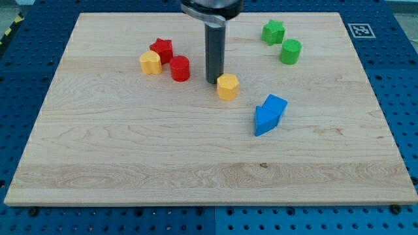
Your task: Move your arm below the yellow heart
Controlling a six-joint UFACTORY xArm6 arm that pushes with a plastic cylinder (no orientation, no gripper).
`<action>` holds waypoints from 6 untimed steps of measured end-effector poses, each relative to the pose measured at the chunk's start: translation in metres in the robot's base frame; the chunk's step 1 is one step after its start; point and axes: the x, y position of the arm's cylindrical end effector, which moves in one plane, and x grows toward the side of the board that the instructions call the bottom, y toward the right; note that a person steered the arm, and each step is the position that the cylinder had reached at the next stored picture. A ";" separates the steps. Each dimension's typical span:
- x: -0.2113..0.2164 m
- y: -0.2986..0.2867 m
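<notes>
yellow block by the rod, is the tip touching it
Cannot tell. In the camera view my tip sits right against the upper-left edge of the yellow block with no visible gap, but one view can't confirm contact.

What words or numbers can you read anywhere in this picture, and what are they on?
There are no words or numbers to read.
The only sign is a black-and-white square marker on the top right corner of the wooden board; it is a pattern, not letters.
The coloured blocks and my tip carry no writing.
</notes>
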 end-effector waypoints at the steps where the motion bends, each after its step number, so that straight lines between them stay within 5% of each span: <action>1: 0.017 0.028; 2: 0.034 0.043; 4: 0.030 -0.093; 6: -0.016 -0.125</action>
